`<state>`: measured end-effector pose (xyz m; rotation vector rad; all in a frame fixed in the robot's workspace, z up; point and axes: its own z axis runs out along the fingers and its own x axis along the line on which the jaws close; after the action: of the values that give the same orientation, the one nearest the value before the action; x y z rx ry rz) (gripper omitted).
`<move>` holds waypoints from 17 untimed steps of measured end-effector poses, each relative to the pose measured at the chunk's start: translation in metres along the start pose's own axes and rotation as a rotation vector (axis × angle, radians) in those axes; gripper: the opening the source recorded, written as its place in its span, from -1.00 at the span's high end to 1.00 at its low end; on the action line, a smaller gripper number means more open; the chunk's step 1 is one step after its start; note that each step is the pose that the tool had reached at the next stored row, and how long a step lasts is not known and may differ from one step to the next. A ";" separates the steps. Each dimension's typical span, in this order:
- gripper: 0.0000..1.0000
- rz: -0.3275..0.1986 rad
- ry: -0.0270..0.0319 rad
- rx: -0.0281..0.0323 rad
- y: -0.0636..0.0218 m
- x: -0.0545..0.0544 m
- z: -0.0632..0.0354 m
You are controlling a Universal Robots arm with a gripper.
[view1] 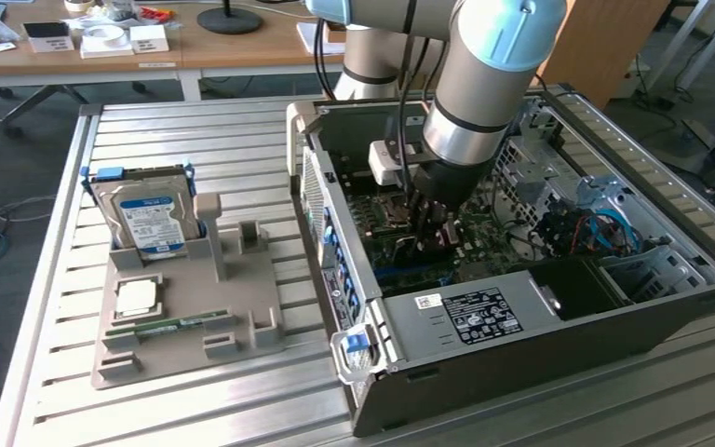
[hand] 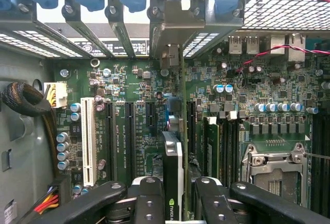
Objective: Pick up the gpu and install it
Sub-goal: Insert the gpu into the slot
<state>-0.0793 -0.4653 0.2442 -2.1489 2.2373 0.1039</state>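
item: gpu [hand: 172,167]. i see it edge-on in the wrist view, upright between the tool's fingers [hand: 149,195], its metal bracket end running up toward the rear slot openings [hand: 170,23] of the case. the tool [hand: 174,198] is clamped on the card, one finger on each face.

item: arm [view1: 482,84]. in the exterior view it reaches down into the open case [view1: 519,307], wrist low over the motherboard [hand: 129,85].

progress: pick-up is done; i judge the card lifted from the grey tray [view1: 165,345] on the desk [view1: 209,130] and carried into the case. it stands above or in a slot between the white slot [hand: 87,141] and the memory sticks [hand: 209,147]; i cannot tell whether its lower edge is seated. release is left.

left on tray: hard drive [view1: 146,214], cpu [view1: 134,298], green memory stick [view1: 165,326].

edges and room: black slots sit close on both sides of the card; capacitors [hand: 64,147] near the white slot; red wires [hand: 268,54] cross above the board on the far side. the case walls hem the wrist in; the open top is the free way out. the bracket must meet its rear opening squarely, i judge.
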 end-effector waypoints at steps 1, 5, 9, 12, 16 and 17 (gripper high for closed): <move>0.44 0.000 0.0000 0.0000 0.0000 0.000 0.0000; 0.44 0.000 0.0000 0.0000 0.0000 0.000 0.0000; 0.44 0.000 -0.0001 0.0006 0.0011 0.000 0.0001; 0.44 0.000 -0.0001 0.0009 0.0024 0.000 0.0001; 0.44 0.000 -0.0003 0.0016 0.0027 0.000 0.0001; 0.44 0.000 -0.0005 0.0017 0.0028 0.000 0.0001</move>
<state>-0.0821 -0.4655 0.2441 -2.1480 2.2362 0.1025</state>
